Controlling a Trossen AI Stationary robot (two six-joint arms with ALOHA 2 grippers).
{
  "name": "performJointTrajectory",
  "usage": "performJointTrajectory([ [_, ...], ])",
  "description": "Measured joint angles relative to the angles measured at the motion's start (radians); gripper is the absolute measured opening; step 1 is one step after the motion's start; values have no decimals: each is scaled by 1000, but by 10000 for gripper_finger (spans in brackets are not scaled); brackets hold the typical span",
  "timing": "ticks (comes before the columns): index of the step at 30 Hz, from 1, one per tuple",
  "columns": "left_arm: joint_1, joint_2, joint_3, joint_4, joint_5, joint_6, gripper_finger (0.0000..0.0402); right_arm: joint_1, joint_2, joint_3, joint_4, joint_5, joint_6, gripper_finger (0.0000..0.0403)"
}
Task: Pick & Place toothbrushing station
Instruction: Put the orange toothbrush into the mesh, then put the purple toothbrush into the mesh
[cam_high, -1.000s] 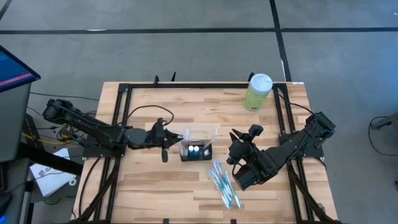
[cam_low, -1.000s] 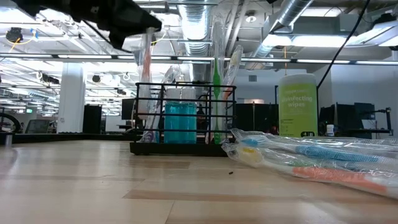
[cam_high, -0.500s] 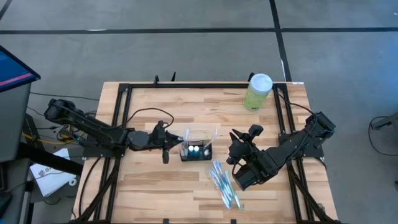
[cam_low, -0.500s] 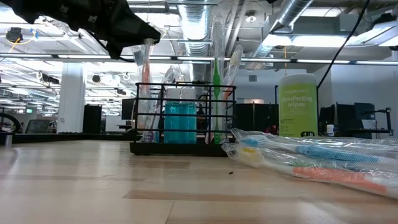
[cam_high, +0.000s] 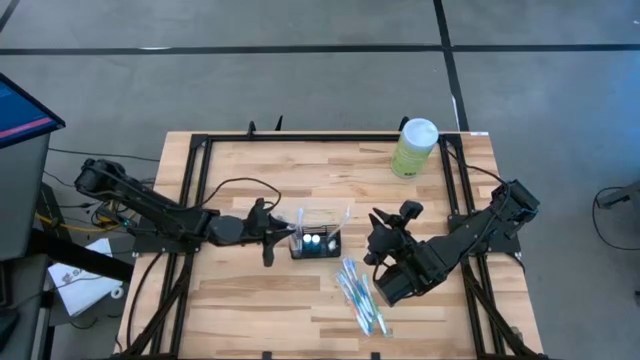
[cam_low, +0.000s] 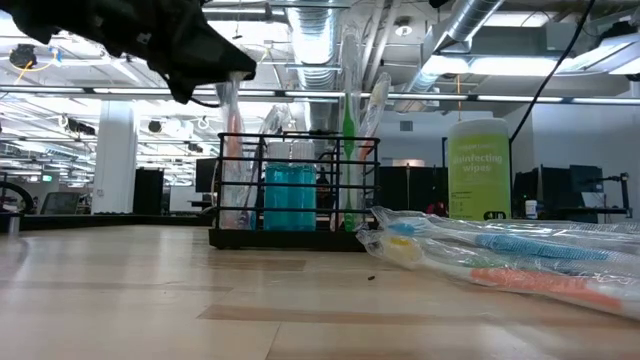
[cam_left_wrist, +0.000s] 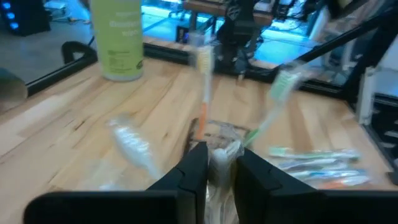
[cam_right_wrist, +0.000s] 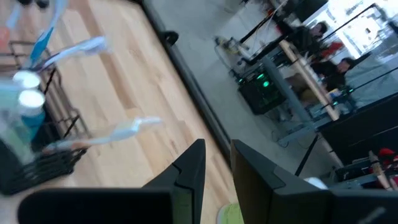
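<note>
The black wire-mesh holder stands on its base at the table's middle and also shows in the low view. It holds two blue tubes with white caps and upright toothbrushes at its right end. My left gripper is at the holder's left end, above it, shut on a clear-wrapped toothbrush with an orange handle. That toothbrush reaches down into the holder's left end. My right gripper is to the right of the holder, open and empty. My left gripper pinches the wrapped toothbrush between its two fingers, on the clear wrapper. It comes from the table's left side. In the low view the brush hangs nearly upright below the fingers. Its lower part is inside the holder's left end.
Several wrapped toothbrushes lie flat on the table near the front right of the holder. A tall pale-green canister with a white lid stands at the far right. Black frame rails run along the table's sides.
My left gripper has moved slightly down, closer to the holder's left end. It stays shut on the wrapped toothbrush. The toothbrush has sunk lower into the holder. The right arm has kept still.
</note>
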Motion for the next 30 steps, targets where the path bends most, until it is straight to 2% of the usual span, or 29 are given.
performJointTrajectory([
  [14,-14,-26,0,-55,0,21,104,1,0,0,49,-184,-10,67],
  [19,-14,-29,0,-56,-9,29,132,4,0,0,123,-241,-71,67],
  [22,-14,-58,1,-48,-40,51,150,9,1,0,175,-251,-104,67],
  [30,-39,-137,0,-55,-43,106,172,2,58,0,200,-378,-114,67],
])
